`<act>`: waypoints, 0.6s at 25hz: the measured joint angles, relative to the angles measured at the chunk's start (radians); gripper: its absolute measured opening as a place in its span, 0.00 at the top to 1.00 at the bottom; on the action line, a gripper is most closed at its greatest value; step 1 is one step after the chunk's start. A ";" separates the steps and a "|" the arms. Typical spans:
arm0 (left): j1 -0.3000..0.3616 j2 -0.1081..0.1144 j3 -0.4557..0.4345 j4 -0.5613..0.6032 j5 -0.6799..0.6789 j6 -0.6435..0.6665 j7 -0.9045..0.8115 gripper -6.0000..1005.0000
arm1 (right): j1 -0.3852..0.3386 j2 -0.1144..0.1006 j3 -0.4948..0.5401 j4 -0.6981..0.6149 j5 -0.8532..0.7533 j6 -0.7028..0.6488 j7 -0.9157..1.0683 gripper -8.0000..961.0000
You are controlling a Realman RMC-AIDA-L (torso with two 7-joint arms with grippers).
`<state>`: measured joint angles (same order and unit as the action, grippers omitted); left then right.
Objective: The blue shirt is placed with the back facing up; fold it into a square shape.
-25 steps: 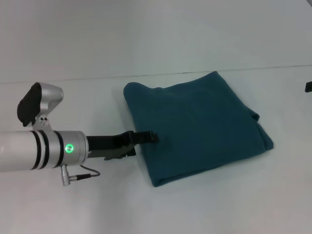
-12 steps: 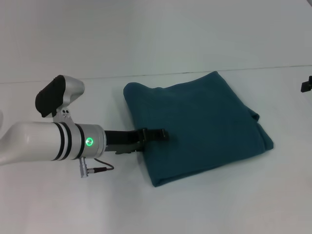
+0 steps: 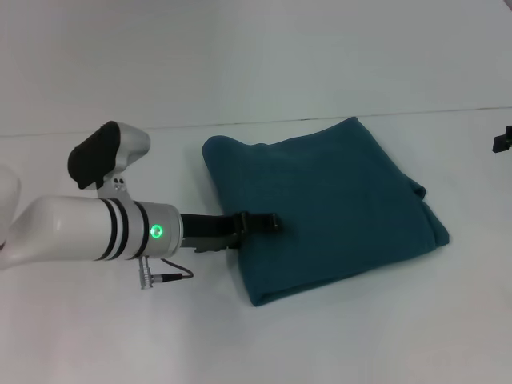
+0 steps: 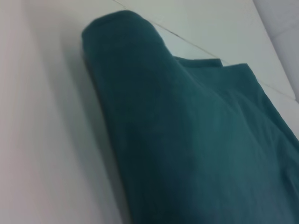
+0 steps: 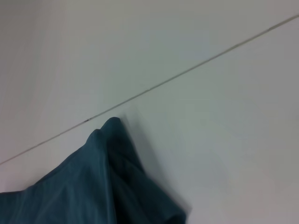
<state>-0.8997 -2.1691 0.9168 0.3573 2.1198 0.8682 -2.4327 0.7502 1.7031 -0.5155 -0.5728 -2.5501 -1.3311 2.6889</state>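
Observation:
The blue shirt (image 3: pixel 320 216) lies folded into a rough square on the white table (image 3: pixel 360 336), plain side up, with a rolled fold along its left edge (image 4: pixel 121 37). My left gripper (image 3: pixel 260 222) reaches in from the left, low over that left edge and above the cloth. The left wrist view shows the shirt up close and some of the white table. The right wrist view shows one corner of the shirt (image 5: pixel 112 186). Only a dark bit of my right gripper (image 3: pixel 503 141) shows at the far right edge, well away from the shirt.
A thin seam (image 3: pixel 448 110) runs across the white table behind the shirt. A cable and plug (image 3: pixel 156 277) hang under my left forearm. Bare tabletop surrounds the shirt on all sides.
My left arm has slid to the right, bringing its gripper farther over the shirt's left edge. The shirt has kept its shape and place.

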 joint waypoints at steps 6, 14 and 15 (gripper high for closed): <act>-0.011 0.000 0.026 0.005 0.001 -0.009 0.002 0.17 | 0.000 0.002 0.000 0.001 0.000 0.000 -0.001 0.03; -0.016 -0.001 0.027 0.006 0.000 -0.012 0.000 0.35 | 0.000 0.004 0.000 0.000 -0.001 0.000 -0.001 0.03; -0.016 -0.001 0.027 0.006 0.000 -0.012 -0.001 0.37 | 0.000 0.004 0.000 0.000 -0.001 0.000 -0.001 0.03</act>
<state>-0.9155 -2.1703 0.9437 0.3635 2.1202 0.8562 -2.4333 0.7501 1.7074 -0.5150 -0.5724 -2.5510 -1.3313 2.6875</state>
